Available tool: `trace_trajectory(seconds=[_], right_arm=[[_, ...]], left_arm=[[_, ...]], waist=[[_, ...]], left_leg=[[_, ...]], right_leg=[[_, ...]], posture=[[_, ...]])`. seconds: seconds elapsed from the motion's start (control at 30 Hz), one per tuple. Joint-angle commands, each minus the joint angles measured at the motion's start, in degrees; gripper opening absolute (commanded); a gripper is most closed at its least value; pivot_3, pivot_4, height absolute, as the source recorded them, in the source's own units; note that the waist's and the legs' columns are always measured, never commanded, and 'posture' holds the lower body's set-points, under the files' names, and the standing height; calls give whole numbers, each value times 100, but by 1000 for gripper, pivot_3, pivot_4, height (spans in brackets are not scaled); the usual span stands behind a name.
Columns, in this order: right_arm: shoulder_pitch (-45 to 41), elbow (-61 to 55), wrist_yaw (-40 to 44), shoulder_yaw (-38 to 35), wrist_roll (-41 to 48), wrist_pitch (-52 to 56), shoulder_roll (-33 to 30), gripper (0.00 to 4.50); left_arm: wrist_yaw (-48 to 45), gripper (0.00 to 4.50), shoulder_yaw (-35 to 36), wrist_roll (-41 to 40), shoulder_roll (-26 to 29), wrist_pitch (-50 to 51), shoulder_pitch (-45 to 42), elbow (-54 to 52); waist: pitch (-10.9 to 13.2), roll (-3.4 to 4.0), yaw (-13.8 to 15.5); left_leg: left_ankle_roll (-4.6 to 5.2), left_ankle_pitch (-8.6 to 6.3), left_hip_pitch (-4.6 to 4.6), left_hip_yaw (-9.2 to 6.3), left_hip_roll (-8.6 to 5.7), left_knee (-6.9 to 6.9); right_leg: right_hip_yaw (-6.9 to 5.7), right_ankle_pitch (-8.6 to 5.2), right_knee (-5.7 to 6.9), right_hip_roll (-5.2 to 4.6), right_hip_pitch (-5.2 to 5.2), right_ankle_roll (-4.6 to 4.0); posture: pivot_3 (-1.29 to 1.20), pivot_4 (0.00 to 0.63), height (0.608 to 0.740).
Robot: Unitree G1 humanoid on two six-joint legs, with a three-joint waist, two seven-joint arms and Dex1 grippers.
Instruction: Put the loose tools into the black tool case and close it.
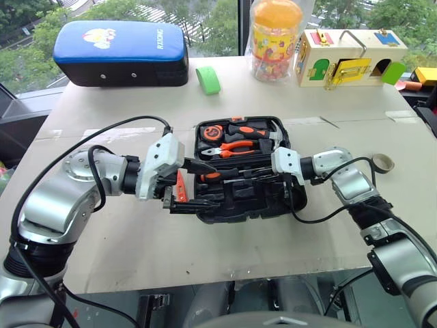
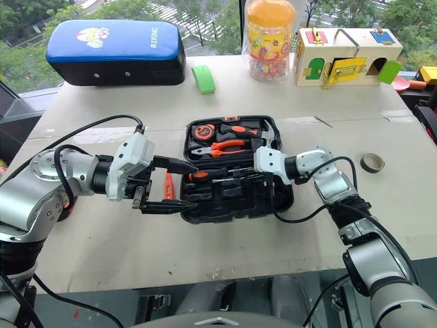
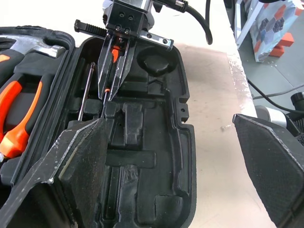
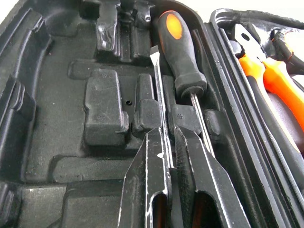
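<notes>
The black tool case (image 1: pixel 240 179) lies open in the middle of the table (image 1: pixel 205 253), its far half holding orange-handled pliers (image 1: pixel 240 146), a tape measure (image 1: pixel 212 132) and a hammer (image 3: pixel 35 47), its near half showing mostly bare moulded recesses; along the hinge side of that near half lies an orange-and-black-handled screwdriver (image 4: pixel 180 52), handle in its recess and thin shaft running back toward the right gripper (image 4: pixel 172 142); a second flat-tipped blade (image 4: pixel 157 90) lies just beside it, and the right gripper's two black fingers are pressed together over these shafts, though whether they pinch one I cannot tell; the right arm reaches into the case from the robot's right side. The left gripper (image 1: pixel 183 183) hangs at the case's left edge with its fingers spread wide, one over the case's rim and one outside it; just beside them an orange-and-black utility knife (image 1: pixel 180 186) lies on the table against the case's left side. Well apart, near the table's right edge, sits a small tape roll (image 1: pixel 382 162); at the far edge stand a blue-topped padded case (image 1: pixel 121 52), a green tape roll (image 1: pixel 209 80), a clear jar with a yellow lid (image 1: pixel 276 39) and a wooden lock box (image 1: pixel 348 57).
</notes>
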Motion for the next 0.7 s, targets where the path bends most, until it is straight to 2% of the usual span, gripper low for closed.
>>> trace_trajectory(seconds=[0.03,0.13,0.3,0.33,0.37,0.4,0.47,0.5,0.63,0.7], right_arm=[[-3,-384,67,-324,533,610,104,28],[-94,-1210,346,-610,1246,1354,12,28],[-208,-2274,635,-792,1993,2492,-352,28],[-246,-2422,681,-786,2084,2657,-419,527],[-284,-2563,746,-771,2175,2787,-481,718],[-316,-2674,807,-761,2250,2873,-528,1327],[-390,-2803,862,-764,2344,2926,-537,1924],[-424,-2840,867,-779,2386,2954,-533,2503],[-566,-2949,903,-869,2636,3118,-544,4346],[-586,-2983,912,-884,2702,3145,-564,4484]], left_arm=[[209,4500,340,-62,49,18,197,-73],[569,4500,970,-240,50,236,739,-215],[1226,4500,2502,-484,-259,639,2249,-682],[1327,4500,2843,-518,-372,701,2615,-783],[1437,4500,3223,-532,-530,746,3002,-870],[1539,4500,3576,-557,-689,795,3347,-946],[1761,4500,4274,-501,-1072,788,4036,-1043],[1888,4500,4561,-494,-1266,767,4324,-1101],[2178,4500,5437,-540,-2103,533,5453,-1328],[2202,4500,5560,-556,-2330,408,5826,-1461]], waist=[[1,1,-7],[6,6,-29],[10,11,-25],[10,13,-26],[10,12,-6],[11,12,2],[11,12,-4],[11,11,-11],[8,6,78],[7,4,148]], left_leg=[[0,0,0,0,0,-1],[-1,0,-13,2,1,-10],[-1,-1,-14,-5,2,-22],[-1,-1,-15,-7,2,-21],[-1,-1,-15,-4,1,-22],[-1,-1,-14,-11,1,-17],[-1,-2,-13,-11,2,-17],[0,-2,-12,-5,2,-19],[0,-3,-10,-4,2,-17],[3,-5,-9,-1,2,-16]], right_leg=[[3,0,1,0,-1,0],[7,0,2,1,-17,-1],[9,0,-5,0,-24,-1],[9,0,-14,0,-22,-1],[10,0,-16,-1,-20,-1],[13,0,-19,-4,-16,-2],[16,1,-21,-2,-15,-4],[25,2,-22,-2,-12,-5],[23,3,-24,-5,-12,-6],[24,3,-28,-6,-9,-6]], posture=[[0,150,735],[0,150,735],[0,150,735],[0,150,735],[0,150,735],[0,150,735],[0,150,735],[0,150,735],[0,150,735],[0,150,735]])
